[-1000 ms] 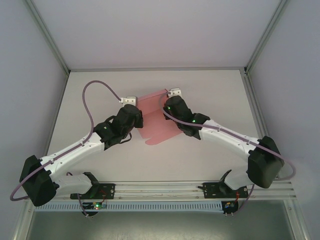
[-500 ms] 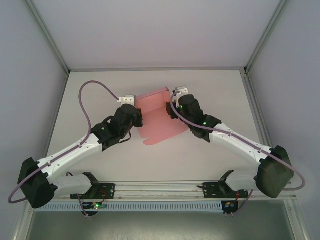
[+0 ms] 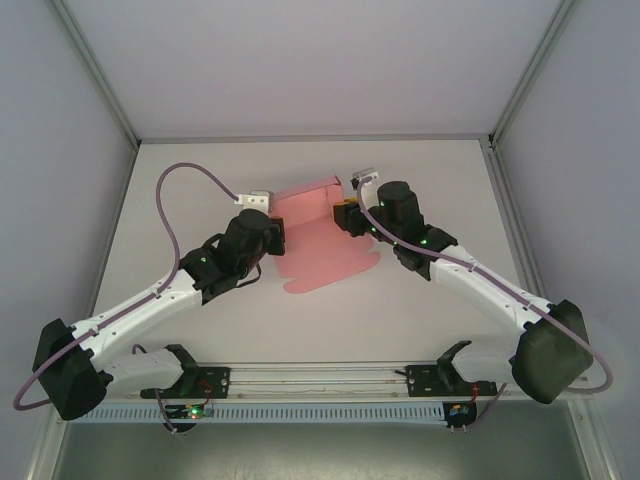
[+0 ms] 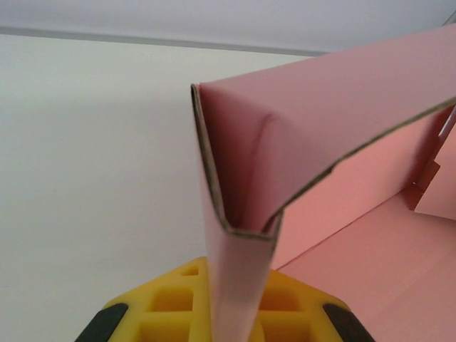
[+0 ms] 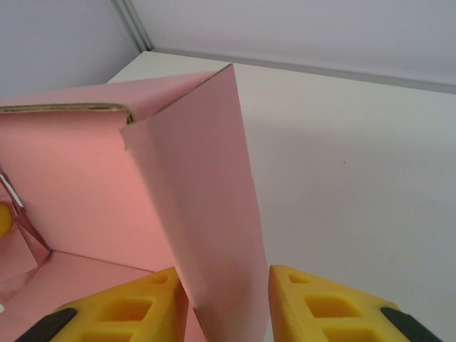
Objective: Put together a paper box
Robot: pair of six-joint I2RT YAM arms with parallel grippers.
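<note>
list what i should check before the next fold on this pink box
1. Grip of left jaws on the left flap of the box: ok, shut on it.
2. Grip of right jaws on the right flap: not yet shut; the flap stands between them.
3. The back wall standing upright: ok.
4. The base lying flat on the table: not ok, it is held up in the air.
5. The front flap folded up: not ok, it lies flat.
</note>
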